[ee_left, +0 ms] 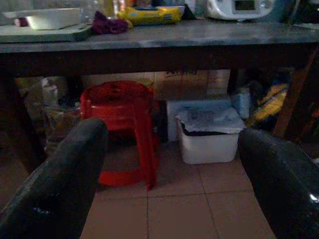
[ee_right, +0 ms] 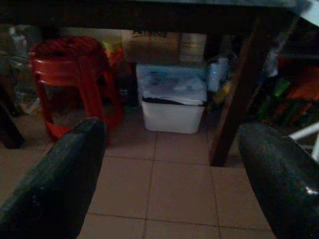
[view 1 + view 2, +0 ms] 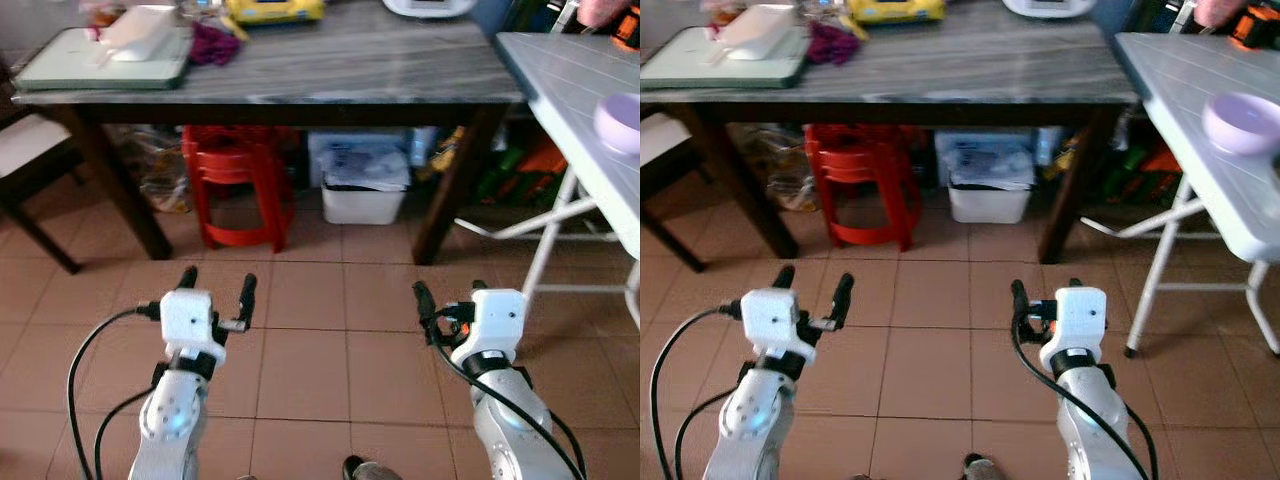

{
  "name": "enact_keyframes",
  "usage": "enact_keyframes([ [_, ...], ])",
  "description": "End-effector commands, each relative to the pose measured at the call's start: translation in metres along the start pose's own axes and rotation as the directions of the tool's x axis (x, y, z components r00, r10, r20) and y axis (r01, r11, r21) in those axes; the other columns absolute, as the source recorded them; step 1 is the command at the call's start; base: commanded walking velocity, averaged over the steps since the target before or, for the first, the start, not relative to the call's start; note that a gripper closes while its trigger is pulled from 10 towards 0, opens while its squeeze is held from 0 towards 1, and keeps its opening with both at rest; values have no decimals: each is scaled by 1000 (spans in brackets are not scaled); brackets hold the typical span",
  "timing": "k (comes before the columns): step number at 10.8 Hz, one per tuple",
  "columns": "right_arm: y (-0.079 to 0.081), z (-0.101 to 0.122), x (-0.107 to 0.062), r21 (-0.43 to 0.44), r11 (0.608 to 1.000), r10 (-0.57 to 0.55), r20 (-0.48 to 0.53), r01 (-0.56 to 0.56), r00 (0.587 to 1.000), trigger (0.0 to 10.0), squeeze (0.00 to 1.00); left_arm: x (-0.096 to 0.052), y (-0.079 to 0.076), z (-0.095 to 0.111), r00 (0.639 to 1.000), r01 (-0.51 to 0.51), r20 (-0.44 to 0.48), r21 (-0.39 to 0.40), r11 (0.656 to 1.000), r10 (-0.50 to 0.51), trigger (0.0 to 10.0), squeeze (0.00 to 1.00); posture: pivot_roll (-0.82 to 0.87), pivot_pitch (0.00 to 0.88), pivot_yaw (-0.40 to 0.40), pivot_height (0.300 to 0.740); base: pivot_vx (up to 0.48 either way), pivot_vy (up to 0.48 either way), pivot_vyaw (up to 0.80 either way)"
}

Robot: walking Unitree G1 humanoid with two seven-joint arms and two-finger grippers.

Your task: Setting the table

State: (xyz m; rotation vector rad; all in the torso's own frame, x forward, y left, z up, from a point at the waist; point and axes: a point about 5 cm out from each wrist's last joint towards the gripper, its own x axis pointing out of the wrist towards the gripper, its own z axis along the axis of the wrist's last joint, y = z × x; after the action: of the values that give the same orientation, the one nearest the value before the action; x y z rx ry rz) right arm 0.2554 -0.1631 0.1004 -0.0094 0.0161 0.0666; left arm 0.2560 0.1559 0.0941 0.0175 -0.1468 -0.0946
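Both silver arms reach out high over the terracotta tiled floor (image 3: 320, 290), the left gripper (image 3: 217, 289) and the right gripper (image 3: 447, 297) each with its black fingers spread apart and holding nothing. Beyond them, under the dark-legged grey marble-topped table (image 3: 350, 70), stand stacked red plastic stools (image 3: 240, 185) and a white plastic bin (image 3: 362, 195). On top lie a white rectangular dish (image 3: 140, 32) on a pale green tray (image 3: 100, 62), while a lilac bowl (image 3: 620, 122) sits on the white folding table (image 3: 570, 90) to the right.
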Motion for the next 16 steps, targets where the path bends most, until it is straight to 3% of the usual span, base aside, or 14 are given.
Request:
enact_keyframes([
  [1,0,4,-1,-10,1000,4,16,-4,1000,10000,0,-1,-1,-6,999,10,-35,-8,1000,-10,10000,0,-83,159,39,740,0,-409,0],
  [16,6,6,5,8,1000,3,37,-3,999,10000,0,8,2,-1,998,37,-43,7,999,-37,10000,0,-68,170,76,740,0,-479,0],
])
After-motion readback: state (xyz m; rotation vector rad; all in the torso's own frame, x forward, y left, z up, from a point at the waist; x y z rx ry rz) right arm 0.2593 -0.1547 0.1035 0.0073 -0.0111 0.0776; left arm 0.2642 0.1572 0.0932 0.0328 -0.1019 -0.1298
